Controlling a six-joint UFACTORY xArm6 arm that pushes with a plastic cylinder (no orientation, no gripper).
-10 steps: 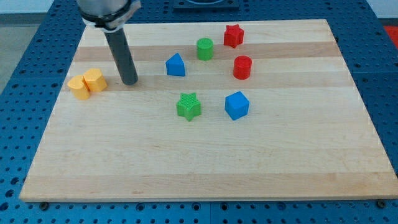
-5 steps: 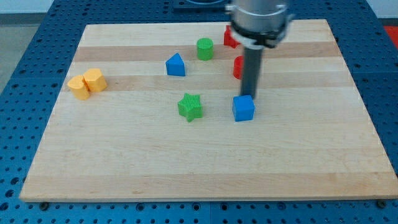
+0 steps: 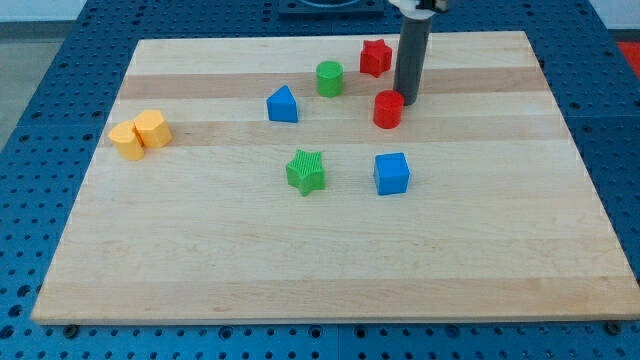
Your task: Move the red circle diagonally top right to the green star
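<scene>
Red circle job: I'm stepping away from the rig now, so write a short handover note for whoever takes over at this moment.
My tip sits at the upper right edge of the red circle, touching it or nearly so.
The red circle lies up and to the right of the green star, with a clear gap between them. The blue cube lies right of the star, below the circle.
Done: the tip has reached the circle.
Left: judge whether the circle is close enough to the star. If not, a push from the present side towards the lower left should bring it nearer, keeping clear of the blue cube.
</scene>
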